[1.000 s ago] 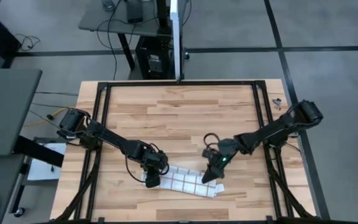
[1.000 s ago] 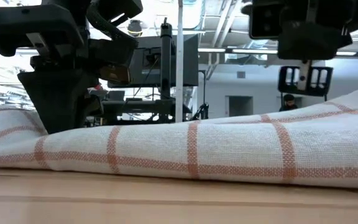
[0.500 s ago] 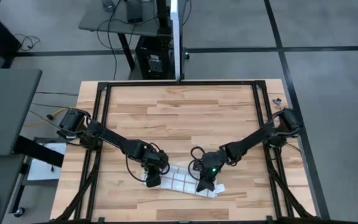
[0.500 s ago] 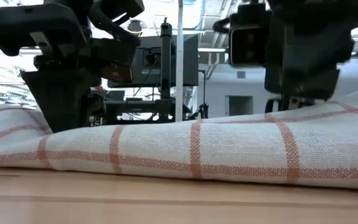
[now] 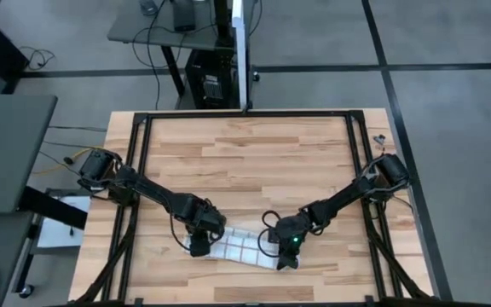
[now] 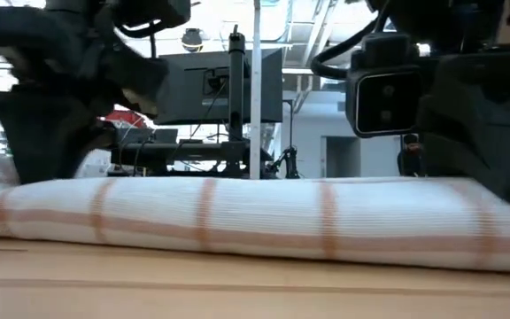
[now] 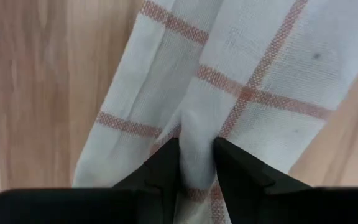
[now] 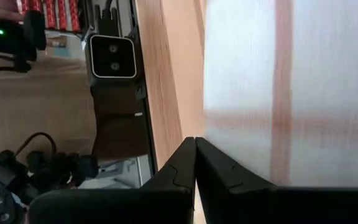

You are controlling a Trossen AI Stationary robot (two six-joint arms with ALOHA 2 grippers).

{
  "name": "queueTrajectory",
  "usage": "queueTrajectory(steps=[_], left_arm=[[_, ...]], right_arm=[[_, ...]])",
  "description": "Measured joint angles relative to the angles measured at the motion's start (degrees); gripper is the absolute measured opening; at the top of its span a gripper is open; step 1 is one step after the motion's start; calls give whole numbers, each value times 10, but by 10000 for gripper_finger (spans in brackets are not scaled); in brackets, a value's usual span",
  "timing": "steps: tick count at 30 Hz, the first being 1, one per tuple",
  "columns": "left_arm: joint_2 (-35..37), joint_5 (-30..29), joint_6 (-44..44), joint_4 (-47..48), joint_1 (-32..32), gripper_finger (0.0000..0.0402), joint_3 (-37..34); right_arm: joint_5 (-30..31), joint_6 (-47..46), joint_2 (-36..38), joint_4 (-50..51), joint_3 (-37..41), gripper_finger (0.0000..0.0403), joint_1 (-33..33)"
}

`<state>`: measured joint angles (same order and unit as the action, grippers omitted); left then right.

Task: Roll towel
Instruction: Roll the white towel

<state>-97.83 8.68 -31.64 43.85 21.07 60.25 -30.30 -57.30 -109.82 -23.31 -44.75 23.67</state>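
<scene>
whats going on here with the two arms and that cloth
A two-armed robot is working on a white towel with red check lines, lying folded into a strip near the front edge of the wooden table. The left gripper pinches a fold at one end. The right gripper is down at the other end with its fingers shut; whether it holds cloth can't be told. No roll has formed yet.

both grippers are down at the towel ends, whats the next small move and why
Probably draw the left end of the towel to the left while the right gripper stays at its end. The left gripper is pinching a fold of cloth at one end, and the right gripper is shut at the other end, though no cloth shows between its fingers.
</scene>
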Motion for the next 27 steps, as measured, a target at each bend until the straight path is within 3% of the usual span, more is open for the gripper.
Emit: queueTrajectory(steps=[7,16,23,27], left_arm=[[94,-73,-22,-8,-5,87,28],[205,-80,-71,29,9,87,20],[193,-72,-127,-94,72,87,-38],[159,-93,-140,-128,102,87,-52]], right_arm=[[-2,1,-1,2,1,0,-2],[-6,12,73,71,9,0,-5],[47,42,119,88,-18,0,-5],[114,137,111,195,-87,0,4]])
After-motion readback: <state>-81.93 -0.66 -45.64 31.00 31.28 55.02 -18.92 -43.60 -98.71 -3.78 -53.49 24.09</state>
